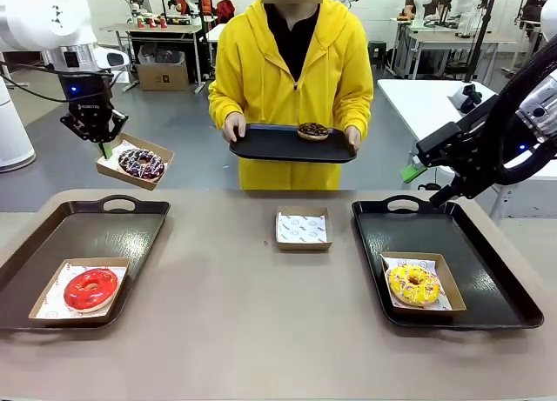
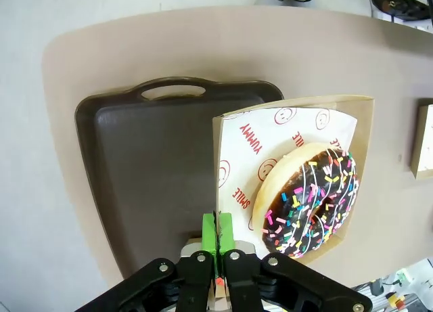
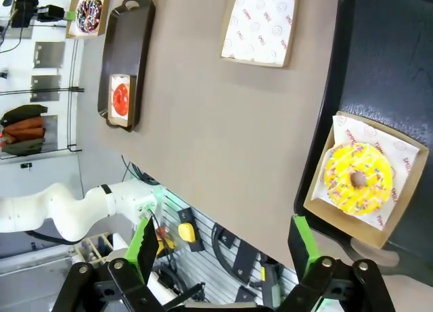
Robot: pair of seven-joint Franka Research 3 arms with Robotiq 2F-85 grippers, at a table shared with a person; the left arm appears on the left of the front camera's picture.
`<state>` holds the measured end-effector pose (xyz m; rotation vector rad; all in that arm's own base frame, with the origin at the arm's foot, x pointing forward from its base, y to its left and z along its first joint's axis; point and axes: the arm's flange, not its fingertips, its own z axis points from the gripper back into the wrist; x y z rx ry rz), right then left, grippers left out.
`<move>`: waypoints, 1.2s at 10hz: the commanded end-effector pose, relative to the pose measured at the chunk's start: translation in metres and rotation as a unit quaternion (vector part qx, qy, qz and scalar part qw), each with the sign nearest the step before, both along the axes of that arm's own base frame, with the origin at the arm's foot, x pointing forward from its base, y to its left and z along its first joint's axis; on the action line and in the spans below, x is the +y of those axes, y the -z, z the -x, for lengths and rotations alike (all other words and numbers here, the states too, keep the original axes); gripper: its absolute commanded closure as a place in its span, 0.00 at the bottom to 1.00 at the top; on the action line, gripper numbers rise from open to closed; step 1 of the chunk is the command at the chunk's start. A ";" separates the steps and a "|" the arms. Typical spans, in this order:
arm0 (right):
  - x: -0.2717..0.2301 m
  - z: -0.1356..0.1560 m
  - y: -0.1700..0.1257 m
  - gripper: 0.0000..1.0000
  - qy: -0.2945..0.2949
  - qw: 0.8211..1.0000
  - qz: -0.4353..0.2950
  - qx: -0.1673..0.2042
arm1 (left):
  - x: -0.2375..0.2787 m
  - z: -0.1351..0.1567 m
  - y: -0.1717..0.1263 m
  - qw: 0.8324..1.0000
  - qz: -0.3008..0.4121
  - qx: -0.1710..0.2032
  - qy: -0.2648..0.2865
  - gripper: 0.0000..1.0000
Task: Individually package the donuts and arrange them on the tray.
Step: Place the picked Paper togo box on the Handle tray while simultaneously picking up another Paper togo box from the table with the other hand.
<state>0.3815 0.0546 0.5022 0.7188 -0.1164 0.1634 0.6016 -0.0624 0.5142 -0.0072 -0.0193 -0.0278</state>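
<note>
I read the left gripper [image 2: 218, 225] as pinching the rim of the box [image 2: 247, 139], with the dark sprinkled donut [image 2: 310, 200] just beside its fingers, above the tray [image 2: 149, 163]. Right gripper [image 3: 223, 241] is spread and holds nothing. The yellow donut [image 3: 357, 178] sits boxed below it.

Donut colours over a tan tabletop [image 1: 235, 314]
Glossy red ring donut [image 1: 90, 288]; yellow sprinkled ring donut [image 1: 414, 284]; dark chocolate ring donut [image 2: 308, 200] with multicoloured sprinkles; brown cardboard boxes [image 1: 304, 246] lined with red-printed white paper.
</note>
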 end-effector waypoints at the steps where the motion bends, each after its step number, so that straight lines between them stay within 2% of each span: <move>1: 0.004 -0.002 -0.001 0.00 0.001 1.000 0.004 0.000 | -0.002 -0.003 -0.005 1.000 0.000 -0.006 0.002 0.99; 7: 0.003 0.000 0.000 0.00 -0.004 1.000 -0.001 0.000 | -0.002 0.000 -0.002 1.000 0.000 -0.002 0.002 0.99; 9: 0.034 -0.025 -0.015 0.00 0.058 0.988 0.146 -0.004 | 0.021 0.002 0.011 1.000 0.010 0.018 0.004 0.99; 10: 0.052 -0.047 -0.026 0.00 0.074 0.978 0.194 -0.020 | 0.032 0.006 0.016 1.000 0.014 0.022 -0.006 0.99; 11: 0.064 -0.062 -0.031 0.00 0.068 0.974 0.217 -0.017 | 0.044 0.011 0.023 0.999 0.019 0.027 -0.006 0.99; 12: 0.085 -0.093 -0.033 0.00 0.070 0.967 0.247 0.003 | 0.056 0.019 0.031 0.999 0.024 0.033 -0.009 0.99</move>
